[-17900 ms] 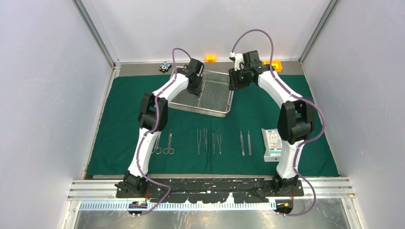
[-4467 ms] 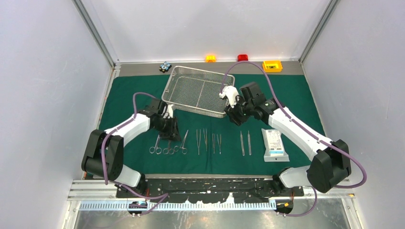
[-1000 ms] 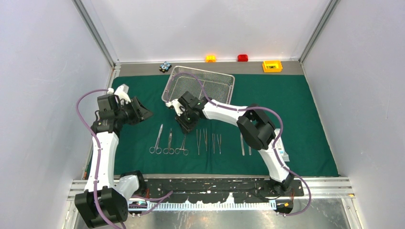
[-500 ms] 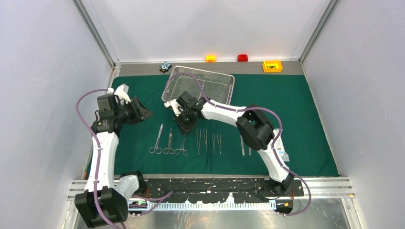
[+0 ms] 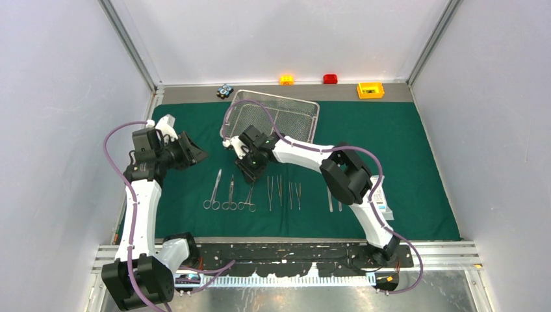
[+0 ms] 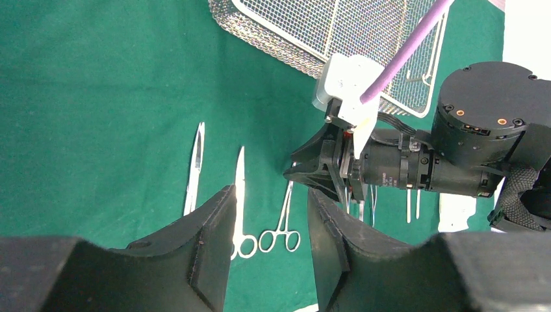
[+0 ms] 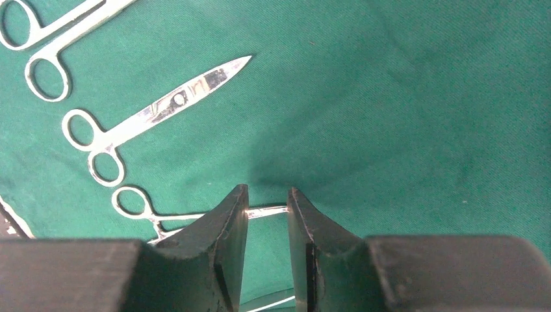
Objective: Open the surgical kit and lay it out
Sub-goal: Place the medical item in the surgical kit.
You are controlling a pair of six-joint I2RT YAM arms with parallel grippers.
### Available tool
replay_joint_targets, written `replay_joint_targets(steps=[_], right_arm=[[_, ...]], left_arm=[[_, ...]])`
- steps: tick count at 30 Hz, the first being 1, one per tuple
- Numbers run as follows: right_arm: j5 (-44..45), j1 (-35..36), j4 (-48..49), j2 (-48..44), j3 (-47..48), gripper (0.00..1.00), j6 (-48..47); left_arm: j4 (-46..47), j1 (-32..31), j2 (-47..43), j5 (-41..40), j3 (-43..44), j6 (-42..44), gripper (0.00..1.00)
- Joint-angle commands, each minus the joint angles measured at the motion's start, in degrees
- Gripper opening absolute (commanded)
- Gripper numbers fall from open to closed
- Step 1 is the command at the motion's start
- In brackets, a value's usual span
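Green cloth fills the scene: the drape (image 5: pixel 403 149) lies spread flat, and the right gripper (image 5: pixel 252 170) is down low over its left half; from the wrist camera the right gripper (image 7: pixel 268 190) shows its jaws parted by a narrow gap, clamped on nothing; a slim silver forceps (image 7: pixel 268 210) lies on the cloth right under the tips, its shaft crossing the gap, its ring handles out to the fingers' left; whether the pads touch it, I cannot tell; ahead of the fingers and to their left lies a pair of scissors (image 7: pixel 156 110), blades closed.

From above, the wire-mesh tray (image 5: pixel 305 104) sits just beyond the right gripper, close behind its wrist; the tweezers (image 5: pixel 280 188) lie in a neat row just to the gripper's right, more pairs farther along; the white pouch (image 6: pixel 455 213) is at the far end of that row, mostly hidden under the right arm's elbow.

The left gripper (image 5: pixel 198 155) hangs above the cloth, well to the left of the right one and pointing at it; the left gripper (image 6: pixel 268 208) has its jaws apart and empty; straight ahead past its fingertips are the right gripper and the forceps.

Beyond the tray, off the cloth: an orange block (image 5: pixel 286 79), a red block (image 5: pixel 330 78), a yellow box (image 5: pixel 370 90).
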Motion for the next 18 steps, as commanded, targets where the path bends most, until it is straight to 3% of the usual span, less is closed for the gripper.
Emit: replay_joint_targets(steps=[1,11,18], right_arm=[[1.42,0.27,0.59,-5.05,1.30,0.34,-1.31],[3.42,0.19,0.38,-9.45,-0.18,0.37,-3.13],[3.70,0.17,0.32,-7.74,-1.78,0.30,-3.76]], left_arm=[[1.76,0.47,-1.27,1.45,0.41,0.45,0.46],[1.86,0.46,-1.03,1.20,0.76,0.65,0.45],[1.95,0.45,-0.94,1.31,0.58,0.54,0.46]])
